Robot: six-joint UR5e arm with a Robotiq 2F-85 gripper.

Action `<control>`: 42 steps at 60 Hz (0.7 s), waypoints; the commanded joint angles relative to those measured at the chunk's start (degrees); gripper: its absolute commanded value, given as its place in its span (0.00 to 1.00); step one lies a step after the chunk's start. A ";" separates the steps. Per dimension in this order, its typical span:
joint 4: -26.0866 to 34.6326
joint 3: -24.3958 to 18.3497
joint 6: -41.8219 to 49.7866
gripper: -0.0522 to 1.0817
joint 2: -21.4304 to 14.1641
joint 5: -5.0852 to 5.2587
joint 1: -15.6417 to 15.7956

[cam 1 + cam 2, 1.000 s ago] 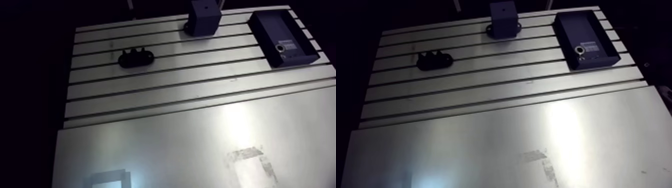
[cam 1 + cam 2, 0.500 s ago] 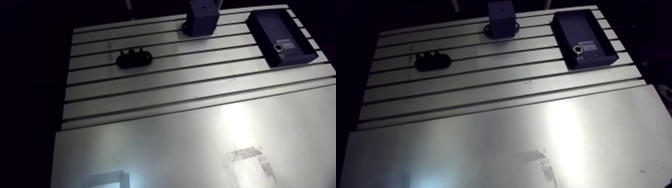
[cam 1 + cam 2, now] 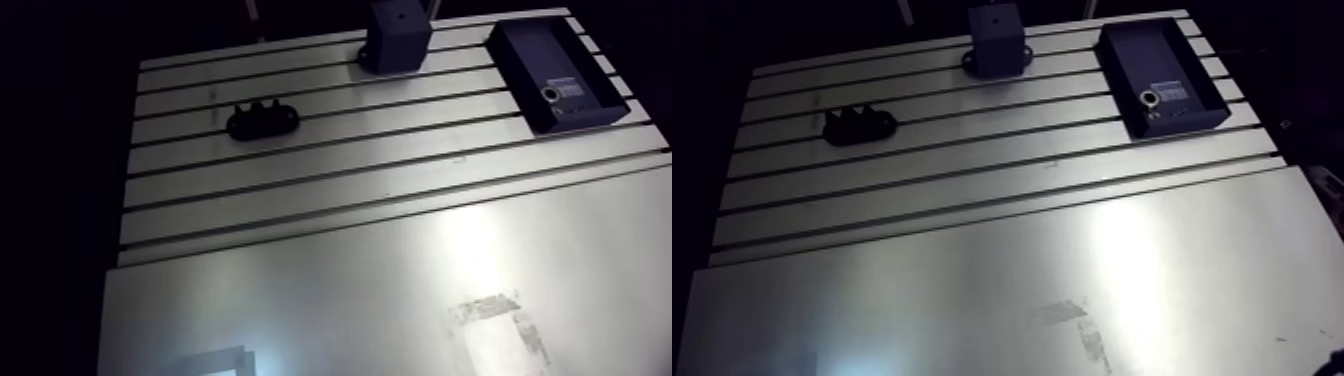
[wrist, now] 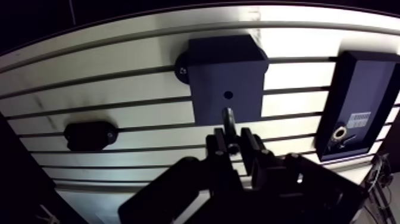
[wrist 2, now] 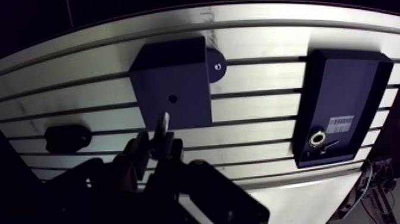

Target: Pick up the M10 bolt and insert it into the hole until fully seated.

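In the wrist view my gripper (image 4: pixel 232 146) is shut on the M10 bolt (image 4: pixel 228 121), a dark shank that sticks out ahead of the fingertips. Just ahead of the bolt's tip stands a dark square block (image 4: pixel 227 74) with a small round hole (image 4: pixel 228 94) in its upper face. The tip is near the hole but still outside it. The arm view shows the same block (image 3: pixel 398 35) at the far edge of the slotted table (image 3: pixel 330 175); the gripper is out of that view.
A low black bolt holder (image 3: pixel 262 120) sits on the slotted table left of the block. A black rectangular box (image 3: pixel 555 75) with a round socket and a label lies to the block's right. A smooth metal plate (image 3: pixel 380 300) covers the near part.
The whole arm view has shifted slightly, so the camera has moved. The block, the holder and the box keep their places on the table.
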 commanded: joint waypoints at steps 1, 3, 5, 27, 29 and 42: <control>-0.07 0.69 -0.09 1.00 -0.02 0.06 -0.17; -0.07 0.77 -0.09 1.00 -0.02 0.06 -0.17; -0.15 0.95 -0.09 1.00 -0.02 0.06 -0.17; -3.40 2.19 -0.35 1.00 -0.02 -0.03 -0.17; -3.41 2.27 -0.35 1.00 0.06 -0.03 -0.17; -3.41 2.21 -0.35 1.00 -0.02 -0.03 -0.35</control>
